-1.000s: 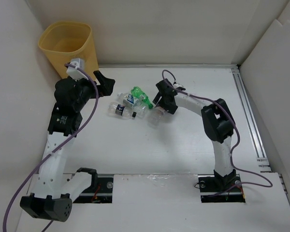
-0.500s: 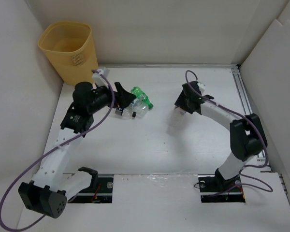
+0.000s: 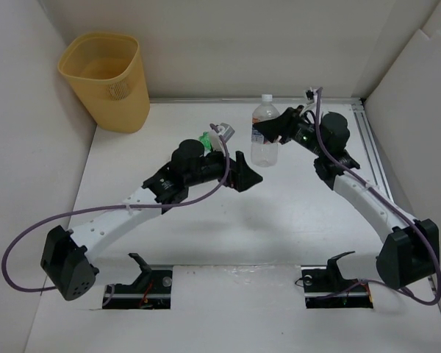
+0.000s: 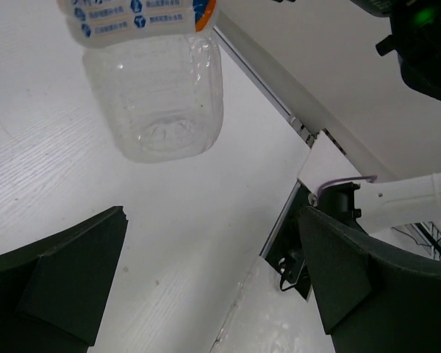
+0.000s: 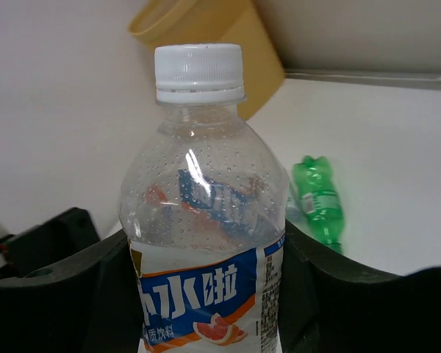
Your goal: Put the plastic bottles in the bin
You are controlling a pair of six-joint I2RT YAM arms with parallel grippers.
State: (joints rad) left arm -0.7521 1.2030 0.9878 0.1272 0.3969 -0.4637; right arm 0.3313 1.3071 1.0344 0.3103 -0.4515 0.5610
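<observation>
A clear bottle (image 3: 264,132) is gripped upright by the right end effector (image 3: 269,137), whose fingers (image 5: 55,294) are closed against both sides of its body, just below the shoulder. A white cap (image 5: 199,70) and a blue-and-white label (image 5: 206,294) with an orange patch are seen on it in the right wrist view. Its base is clear of the white surface (image 3: 206,243). In the overhead view this bottle is found at about 1 o'clock from the middle of the surface, close to the far edge. The left end effector (image 3: 248,176) is spread wide near the middle of the surface, at about 7 o'clock of the held bottle and apart from it; nothing is held between its fingers (image 4: 59,283), and the bottle's clear lower half and part of its label are seen beyond them. A green bottle (image 3: 204,139) is lying on the surface at 10 o'clock of the left end effector, partly hidden by that arm. The yellow-orange bin (image 3: 106,81) is standing upright at the 10 o'clock corner, well apart from both end effectors and both bottles.
</observation>
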